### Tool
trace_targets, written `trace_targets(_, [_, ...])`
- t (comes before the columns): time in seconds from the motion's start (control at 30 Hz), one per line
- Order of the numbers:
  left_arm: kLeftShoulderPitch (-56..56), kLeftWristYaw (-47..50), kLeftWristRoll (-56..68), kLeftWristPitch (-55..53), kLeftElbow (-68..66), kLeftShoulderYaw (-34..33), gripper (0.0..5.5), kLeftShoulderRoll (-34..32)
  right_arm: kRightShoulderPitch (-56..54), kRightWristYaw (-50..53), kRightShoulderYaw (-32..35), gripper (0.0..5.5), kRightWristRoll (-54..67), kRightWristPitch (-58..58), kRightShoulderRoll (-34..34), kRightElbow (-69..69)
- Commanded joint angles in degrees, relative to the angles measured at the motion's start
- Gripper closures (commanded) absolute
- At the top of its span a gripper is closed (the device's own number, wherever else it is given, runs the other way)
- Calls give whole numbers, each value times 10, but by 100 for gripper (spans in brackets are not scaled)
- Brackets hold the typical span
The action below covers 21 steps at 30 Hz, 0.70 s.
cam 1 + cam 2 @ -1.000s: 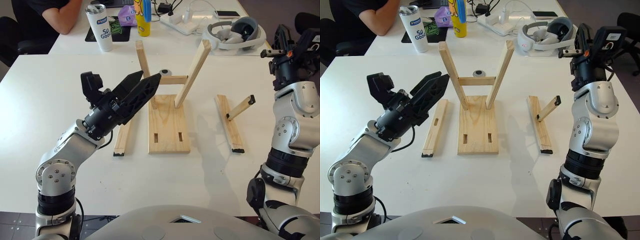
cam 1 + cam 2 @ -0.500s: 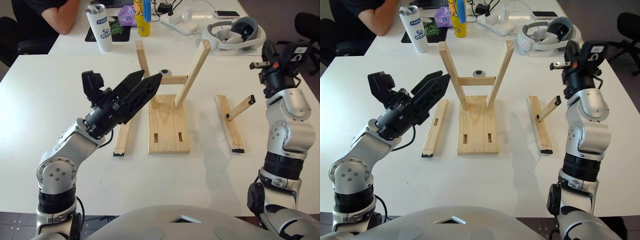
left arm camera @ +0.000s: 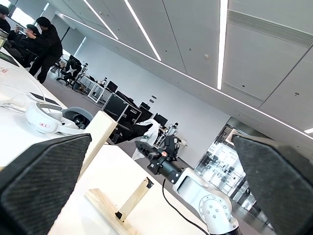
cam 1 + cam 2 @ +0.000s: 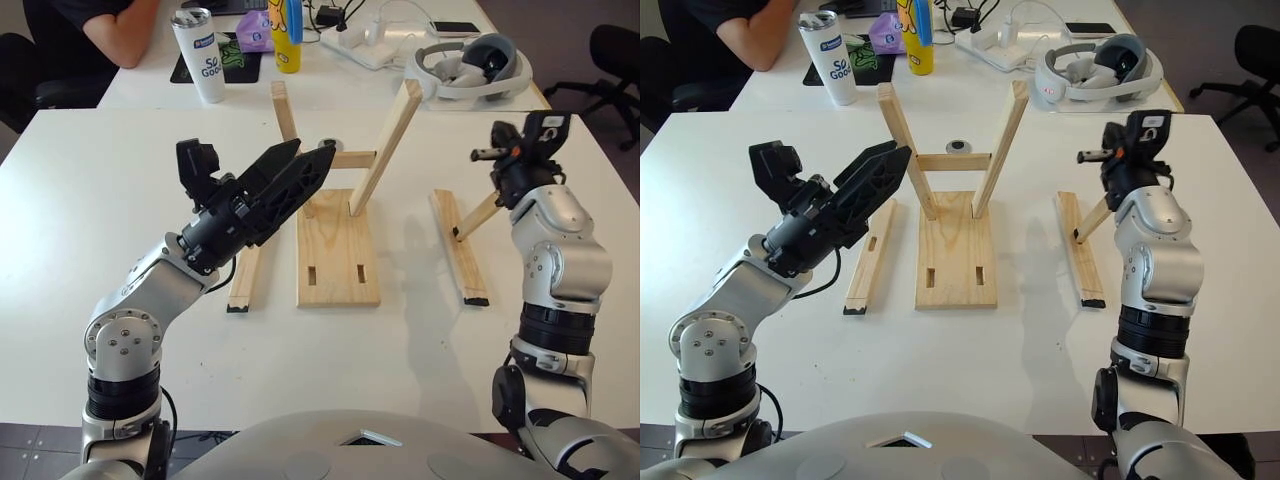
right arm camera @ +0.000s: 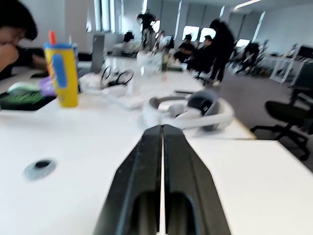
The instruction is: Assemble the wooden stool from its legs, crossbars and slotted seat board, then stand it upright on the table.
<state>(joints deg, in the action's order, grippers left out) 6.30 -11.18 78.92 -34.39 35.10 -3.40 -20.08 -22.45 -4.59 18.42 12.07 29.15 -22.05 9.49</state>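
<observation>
The left gripper [image 4: 311, 151] hangs with jaws wide apart and holding nothing, above a loose slotted leg [image 4: 870, 255] lying flat. To the right of those jaws lies the slotted seat board [image 4: 956, 265], with one leg-and-crossbar frame [image 4: 953, 161] standing in its far slots and the near slots [image 4: 930, 277] unfilled. Below the right gripper [image 5: 163, 132], jaws pressed together and empty, lies a leg with crossbar attached [image 4: 1080, 250]. By this evidence, roughly half the assembly and the final uprighting remain.

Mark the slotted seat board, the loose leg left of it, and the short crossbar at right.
slotted seat board [image 4: 956, 250]: right eye view, bare middle.
loose leg [image 4: 864, 275]: right eye view, flat face.
short crossbar [image 4: 1097, 218]: right eye view, mid-length.
</observation>
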Motion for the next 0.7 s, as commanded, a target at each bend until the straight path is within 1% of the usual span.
trace_targets(0.03, [-24, 14, -19, 11, 25, -3, 18, 6, 14, -18, 36, 547, -30, -42, -73, -74])
trace_targets(0.13, [-40, 21, -26, 19, 39, -5, 18, 10, 106, -77, 26, 547, -50, -35, -123, -121])
trace_targets(0.2, [-52, 27, -29, 25, 51, -11, 18, 11, 166, -134, 8, 547, -54, -10, -158, -126])
trace_targets(0.23, [-66, 33, -32, 32, 63, -15, 18, 13, 181, -182, -21, 547, -55, 10, -184, -129])
trace_targets(0.27, [-78, 37, -35, 38, 72, -18, 18, 15, 185, -218, -44, 529, -54, 26, -201, -134])
trace_targets(0.33, [-99, 39, -52, 48, 81, -15, 18, 22, 157, -276, -83, 507, -57, 56, -240, -147])
trace_targets(0.4, [-113, 45, -64, 61, 92, -12, 18, 32, 110, -302, -102, 476, -61, 71, -263, -167])
trace_targets(0.43, [-118, 47, -70, 67, 97, -10, 18, 35, 93, -317, -110, 469, -54, 94, -270, -166])
trace_targets(0.5, [-126, 49, -83, 75, 102, -6, 18, 40, 72, -342, -121, 437, -36, 146, -282, -146])
trace_targets(0.6, [-131, 63, -102, 84, 115, 9, 18, 53, 68, -379, -141, 392, -12, 230, -301, -102])
trace_targets(0.7, [-118, 81, -101, 82, 123, 19, 18, 54, 88, -390, -129, 348, 15, 319, -315, -64])
